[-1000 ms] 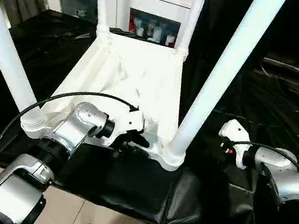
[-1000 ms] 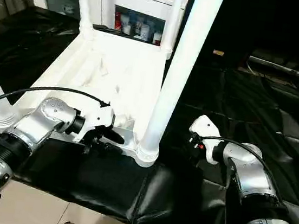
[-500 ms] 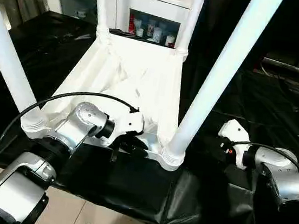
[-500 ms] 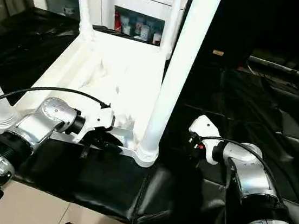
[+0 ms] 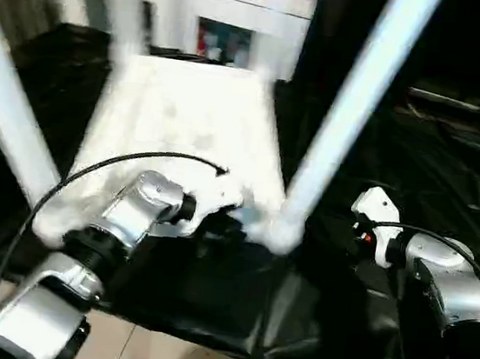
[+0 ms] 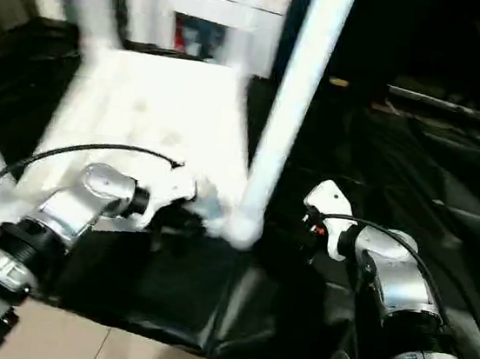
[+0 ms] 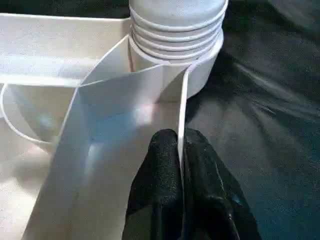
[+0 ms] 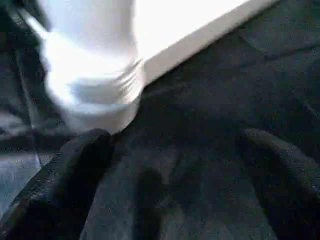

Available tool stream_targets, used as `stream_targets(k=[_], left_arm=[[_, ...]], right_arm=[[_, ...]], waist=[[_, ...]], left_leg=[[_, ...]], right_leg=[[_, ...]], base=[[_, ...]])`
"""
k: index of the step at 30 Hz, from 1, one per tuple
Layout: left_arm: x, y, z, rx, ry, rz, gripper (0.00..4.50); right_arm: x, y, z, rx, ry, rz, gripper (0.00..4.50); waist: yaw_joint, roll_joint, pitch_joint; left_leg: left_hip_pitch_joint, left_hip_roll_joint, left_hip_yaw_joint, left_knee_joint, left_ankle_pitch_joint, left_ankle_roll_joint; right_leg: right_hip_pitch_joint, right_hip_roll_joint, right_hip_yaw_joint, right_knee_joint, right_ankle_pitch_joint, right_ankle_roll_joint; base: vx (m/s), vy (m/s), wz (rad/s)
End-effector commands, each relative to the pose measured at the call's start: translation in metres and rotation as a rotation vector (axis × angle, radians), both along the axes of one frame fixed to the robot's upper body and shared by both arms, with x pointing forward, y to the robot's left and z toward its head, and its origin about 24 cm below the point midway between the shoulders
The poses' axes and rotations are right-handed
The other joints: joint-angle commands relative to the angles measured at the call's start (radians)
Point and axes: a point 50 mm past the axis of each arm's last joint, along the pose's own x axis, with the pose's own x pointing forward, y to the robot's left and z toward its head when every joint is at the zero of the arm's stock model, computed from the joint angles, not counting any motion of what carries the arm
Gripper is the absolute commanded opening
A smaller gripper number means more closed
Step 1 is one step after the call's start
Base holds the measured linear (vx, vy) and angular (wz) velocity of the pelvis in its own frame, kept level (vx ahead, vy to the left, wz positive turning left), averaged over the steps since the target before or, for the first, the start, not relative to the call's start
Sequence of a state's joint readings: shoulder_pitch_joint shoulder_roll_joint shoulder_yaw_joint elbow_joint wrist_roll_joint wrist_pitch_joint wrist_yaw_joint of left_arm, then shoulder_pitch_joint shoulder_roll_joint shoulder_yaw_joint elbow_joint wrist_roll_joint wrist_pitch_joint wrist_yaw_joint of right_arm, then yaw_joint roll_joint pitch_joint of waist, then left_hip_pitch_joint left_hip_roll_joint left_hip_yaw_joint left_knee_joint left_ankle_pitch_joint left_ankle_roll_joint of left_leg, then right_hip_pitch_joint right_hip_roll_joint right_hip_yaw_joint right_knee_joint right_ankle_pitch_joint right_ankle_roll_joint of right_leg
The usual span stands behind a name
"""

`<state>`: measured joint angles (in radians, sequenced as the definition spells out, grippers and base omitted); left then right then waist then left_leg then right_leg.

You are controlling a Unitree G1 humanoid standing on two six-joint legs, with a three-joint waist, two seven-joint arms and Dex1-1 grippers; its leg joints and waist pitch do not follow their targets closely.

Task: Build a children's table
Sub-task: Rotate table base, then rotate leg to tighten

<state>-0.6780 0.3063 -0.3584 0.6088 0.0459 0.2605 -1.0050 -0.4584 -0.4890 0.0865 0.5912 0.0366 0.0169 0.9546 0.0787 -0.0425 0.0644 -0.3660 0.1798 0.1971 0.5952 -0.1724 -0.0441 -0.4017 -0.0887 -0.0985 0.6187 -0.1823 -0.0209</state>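
The children's table (image 5: pixel 185 129) lies upside down in front of me on a black sheet (image 5: pixel 233 310), with its legs pointing up. The near right leg (image 5: pixel 344 113) rises from its corner socket (image 7: pixel 175 40) and leans a little away from me to the right. The near left leg (image 5: pixel 8 107) stands at the left side. Two more legs are at the far end, but they are blurred and I cannot say much about them.

My left pincer (image 7: pixel 181 200) holds the thin near edge of the table's rim, just beside the corner socket of the near right leg. In the left wrist view one black finger (image 7: pixel 157 190) is on the inner side of the thin white wall and the other is on the outer side, and both press against it. The ribbed collar of the leg sits in the socket just beyond my fingertips.

My right pincer (image 8: pixel 175 175) is spread wide over the black sheet, near the same corner of the table but not touching it. Between its two fingers (image 8: pixel 75 170) there is only sheet. In the head views my right arm (image 5: pixel 437 283) is to the right of that leg, apart from it.

Behind the table stands a white cabinet (image 5: pixel 216 19) with glass doors.
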Motion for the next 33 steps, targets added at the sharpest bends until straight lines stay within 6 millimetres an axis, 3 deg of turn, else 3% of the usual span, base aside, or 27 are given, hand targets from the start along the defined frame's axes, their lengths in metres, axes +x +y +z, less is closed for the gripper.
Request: stream_targets(k=[1, 4, 6, 7, 10, 11, 17, 26, 33], left_arm=[[-0.002, 0.015, -0.013, 0.005, 0.037, 0.119, 0.1], [-0.004, 0.014, -0.012, 0.008, 0.024, 0.151, 0.1], [-0.005, 0.011, -0.01, -0.017, 0.021, 0.16, 0.03], [-0.006, 0.01, -0.01, -0.025, 0.021, 0.151, 0.03], [-0.01, 0.005, -0.008, -0.054, 0.024, 0.121, 0.03], [-0.012, 0.001, -0.006, -0.076, 0.015, 0.088, 0.03], [-0.02, -0.007, -0.004, -0.075, -0.001, 0.011, 0.03], [-0.021, -0.008, -0.003, -0.068, -0.001, -0.006, 0.03], [-0.021, -0.007, -0.004, -0.064, 0.004, -0.01, 0.03]], right_arm=[[-0.001, -0.006, 0.001, -0.01, -0.009, -0.02, 4.48], [-0.001, -0.005, 0.003, 0.031, 0.001, -0.01, 4.48], [-0.002, -0.001, 0.006, 0.097, 0.022, 0.009, 4.49], [-0.003, 0.001, 0.007, 0.113, 0.028, 0.018, 4.49], [-0.005, 0.011, 0.008, 0.167, 0.047, 0.064, 4.49], [-0.006, 0.02, 0.006, 0.176, 0.048, 0.089, 4.49], [0.001, 0.048, -0.004, 0.202, 0.038, 0.085, 4.49], [0.011, 0.069, 0.002, 0.26, 0.005, 0.098, 4.49], [0.014, 0.068, 0.002, 0.257, -0.008, 0.084, 4.49]], waist=[[0.014, -0.013, -0.066], [0.013, -0.015, -0.067], [0.015, -0.012, -0.069], [0.013, -0.02, -0.07], [0.017, -0.017, -0.07], [0.019, -0.02, -0.07], [0.021, -0.014, -0.072], [0.022, -0.01, -0.071], [0.023, -0.008, -0.071]], left_leg=[[-0.004, 0.049, -0.036, -0.066, -0.246, 0.041], [0.003, 0.051, -0.033, -0.065, -0.237, 0.051], [0.003, 0.052, -0.031, -0.065, -0.217, 0.067], [0.001, 0.054, -0.03, -0.064, -0.209, 0.074], [0.002, 0.056, -0.03, -0.064, -0.197, 0.085], [0.002, 0.057, -0.03, -0.065, -0.188, 0.085], [0.004, 0.058, -0.029, -0.067, -0.17, 0.068], [0.007, 0.058, -0.029, -0.069, -0.187, 0.051], [0.007, 0.057, -0.028, -0.07, -0.178, 0.05]], right_leg=[[0.057, -0.081, 0.052, -0.105, -0.438, -0.127], [0.052, -0.079, 0.052, -0.105, -0.417, -0.134], [0.051, -0.077, 0.054, -0.099, -0.357, -0.159], [0.054, -0.076, 0.054, -0.095, -0.328, -0.171], [0.053, -0.078, 0.055, -0.091, -0.298, -0.178], [0.053, -0.079, 0.055, -0.09, -0.296, -0.181], [0.05, -0.082, 0.057, -0.085, -0.271, -0.194], [0.05, -0.085, 0.061, -0.084, -0.264, -0.194], [0.052, -0.083, 0.061, -0.081, -0.238, -0.201]], base=[[0.0, 0.0, 0.0], [0.0, 0.0, 0.0], [0.0, 0.0, 0.0], [0.0, 0.0, 0.0], [0.0, 0.0, 0.0], [0.0, 0.0, 0.0], [0.0, 0.0, 0.0], [0.0, 0.0, 0.0], [0.0, 0.0, 0.0]])
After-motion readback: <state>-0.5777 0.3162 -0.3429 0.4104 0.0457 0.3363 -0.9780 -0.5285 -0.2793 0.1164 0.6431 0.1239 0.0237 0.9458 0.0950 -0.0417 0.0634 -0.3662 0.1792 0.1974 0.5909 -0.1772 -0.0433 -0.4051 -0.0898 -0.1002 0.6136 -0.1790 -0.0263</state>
